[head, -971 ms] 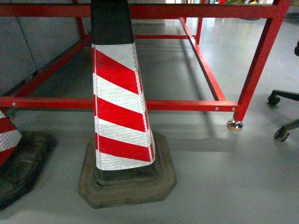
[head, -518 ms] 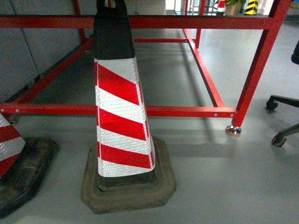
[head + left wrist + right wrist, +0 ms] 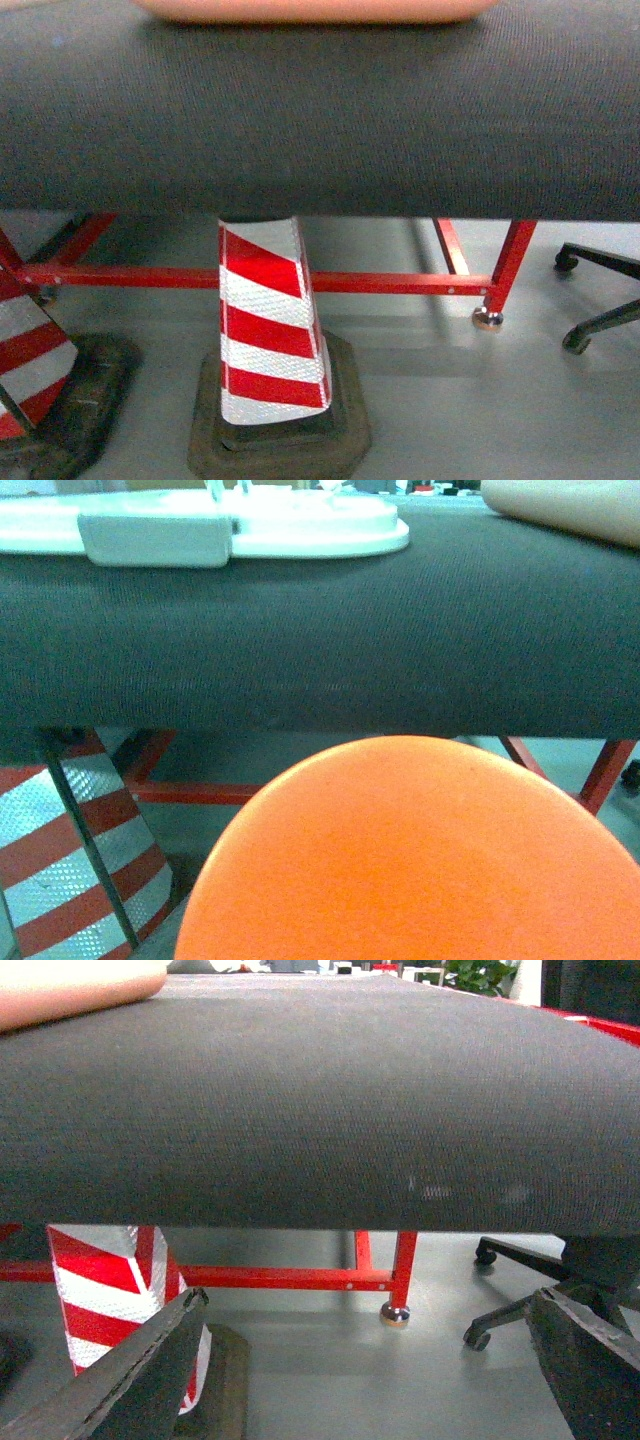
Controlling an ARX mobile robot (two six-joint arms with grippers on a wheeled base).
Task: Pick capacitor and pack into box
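No capacitor shows in any view. The box (image 3: pixel 315 10), pale peach-pink, stands on a dark-matted table (image 3: pixel 320 120); its base also shows in the left wrist view (image 3: pixel 565 505) and the right wrist view (image 3: pixel 75 990). Its white lid (image 3: pixel 300 525) with a grey clip (image 3: pixel 155 540) lies flat on the mat to the left. My right gripper (image 3: pixel 365 1360) hangs below table height, open wide, with nothing between its fingers (image 3: pixel 130 1370). A large orange round surface (image 3: pixel 420 860) fills the lower left wrist view, and no left fingers show.
A red-and-white striped cone (image 3: pixel 265 330) on a dark rubber base stands under the table front, a second cone (image 3: pixel 30 360) at the left. A red steel frame (image 3: pixel 380 283) with a foot (image 3: pixel 487 320) runs behind. Office chair legs (image 3: pixel 600 290) are at the right.
The head view has risen: the table's dark edge and the box's base have come into sight, and the cone and red frame have dropped lower in the picture.
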